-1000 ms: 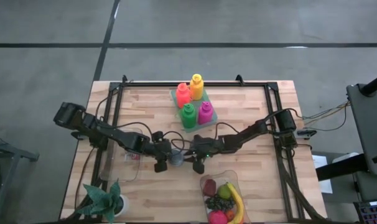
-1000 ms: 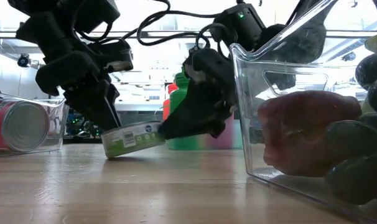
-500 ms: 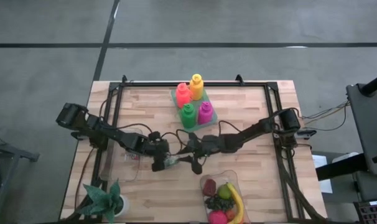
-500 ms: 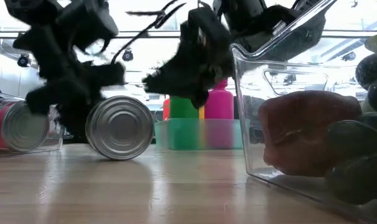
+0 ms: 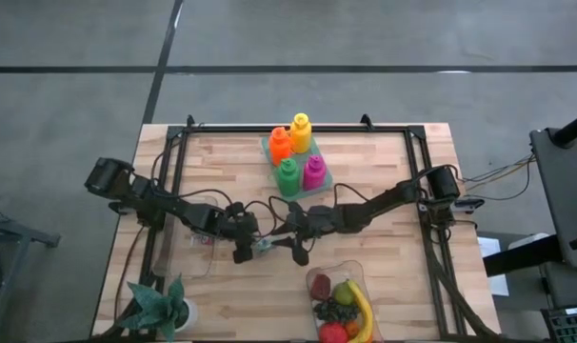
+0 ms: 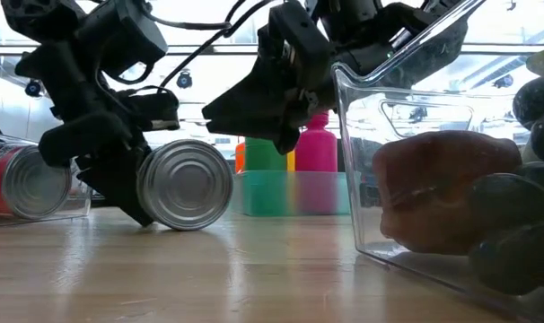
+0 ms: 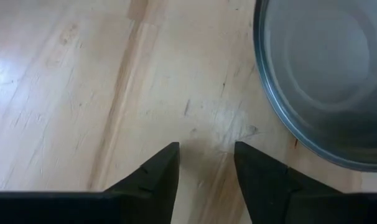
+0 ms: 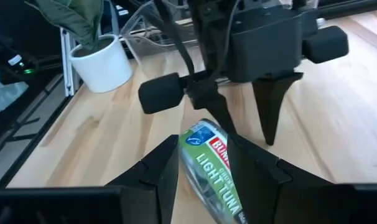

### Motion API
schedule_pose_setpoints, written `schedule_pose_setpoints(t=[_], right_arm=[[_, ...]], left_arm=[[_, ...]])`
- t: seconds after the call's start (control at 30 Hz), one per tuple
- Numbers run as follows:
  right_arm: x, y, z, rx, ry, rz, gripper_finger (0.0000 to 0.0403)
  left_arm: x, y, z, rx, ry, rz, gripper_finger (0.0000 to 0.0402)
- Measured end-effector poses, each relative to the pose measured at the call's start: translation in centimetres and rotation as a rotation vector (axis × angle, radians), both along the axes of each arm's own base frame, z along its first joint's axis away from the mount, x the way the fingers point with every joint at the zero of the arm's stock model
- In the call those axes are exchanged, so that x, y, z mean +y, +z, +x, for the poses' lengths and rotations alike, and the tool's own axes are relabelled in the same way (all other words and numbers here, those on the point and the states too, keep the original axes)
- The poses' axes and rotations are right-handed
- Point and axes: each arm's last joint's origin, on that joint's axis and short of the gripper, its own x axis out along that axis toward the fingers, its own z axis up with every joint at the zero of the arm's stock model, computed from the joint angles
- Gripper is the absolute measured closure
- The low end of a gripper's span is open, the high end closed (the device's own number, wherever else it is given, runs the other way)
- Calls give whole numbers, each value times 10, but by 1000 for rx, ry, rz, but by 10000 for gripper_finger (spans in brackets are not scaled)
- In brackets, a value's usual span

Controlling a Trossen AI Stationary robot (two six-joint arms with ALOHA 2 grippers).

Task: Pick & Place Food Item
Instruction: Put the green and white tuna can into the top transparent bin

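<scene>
A robotics lab or test workshop. A butcher-block table with a black metal frame stands on bare grey concrete floor crossed by dark lines. Loose cables run off the table's right edge to equipment at the frame's right. In the low view, benches and gear fill the bright room behind. A potted plant sits at lower left.

**Materials rundown: mostly wood, metal and plastic**

We're seeing a pale wooden table with a smooth, lightly scratched grain. The tuna can has a shiny ridged metal end and a glossy printed label. The fruit container is clear glossy plastic, and the gripper fingers look like matt black plastic.
</scene>
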Motion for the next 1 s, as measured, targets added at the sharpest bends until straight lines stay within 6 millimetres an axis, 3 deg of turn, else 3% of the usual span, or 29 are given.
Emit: schedule_pose_setpoints(t=[0.13, 0.4, 0.7, 1.0], right_arm=[[-1, -3, -3, 19, -6, 2, 269], [-15, 6, -26, 11, -56, 45, 269], [-32, 27, -89, -35, -197, 28, 269], [-43, 15, -160, -30, -376, 144, 269]], left_arm=[[0, 10, 1, -10, -2, -2, 242], [-1, 62, 6, -153, -77, 48, 242], [3, 119, -2, -337, -37, 19, 242], [0, 168, 9, -487, 191, -213, 242]])
